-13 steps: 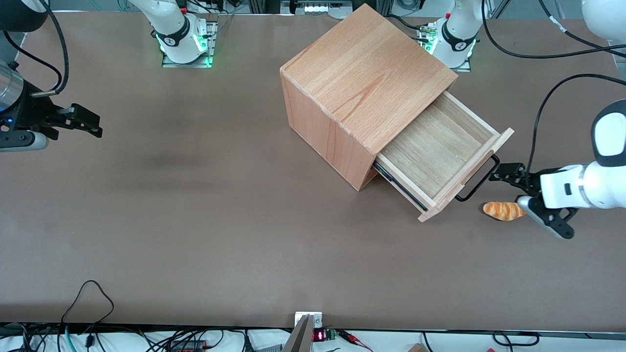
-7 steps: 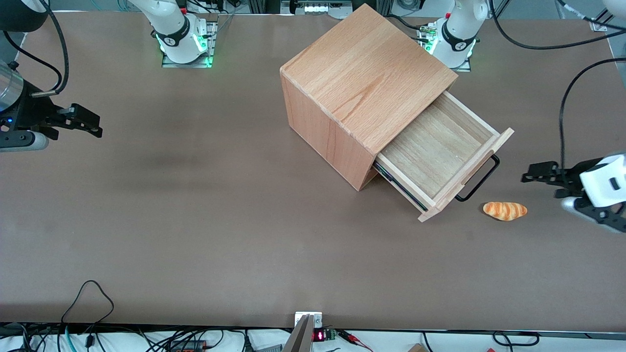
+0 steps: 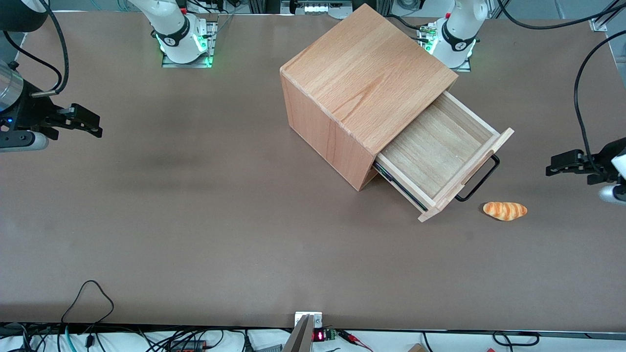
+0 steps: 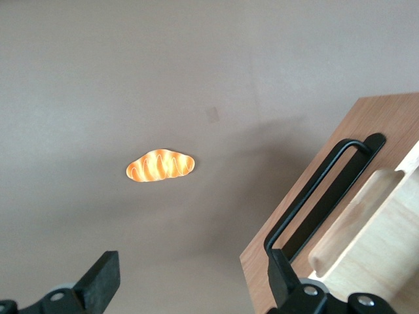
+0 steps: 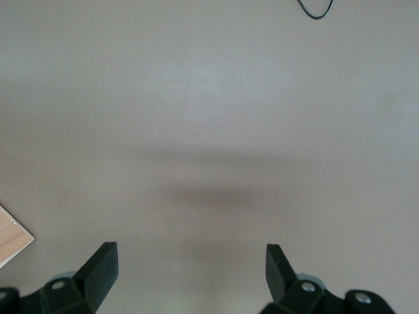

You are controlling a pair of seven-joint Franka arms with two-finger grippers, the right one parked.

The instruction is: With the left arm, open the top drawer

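The top drawer stands pulled well out of the beech casing, and its pale inside holds nothing. Its black wire handle points toward the working arm's end of the table. My left gripper hovers at that end, well apart from the handle, open and holding nothing. In the left wrist view the gripper shows open over bare table, with one of its fingers overlapping the drawer's front panel and the handle.
A small orange bread-shaped toy lies on the brown table between the drawer front and my gripper, a little nearer to the front camera; it also shows as the toy. Arm bases stand farther from the front camera than the casing.
My left gripper has drawn back from the drawer handle toward the working arm's end of the table, past the bread toy. The drawer and the toy have not moved.
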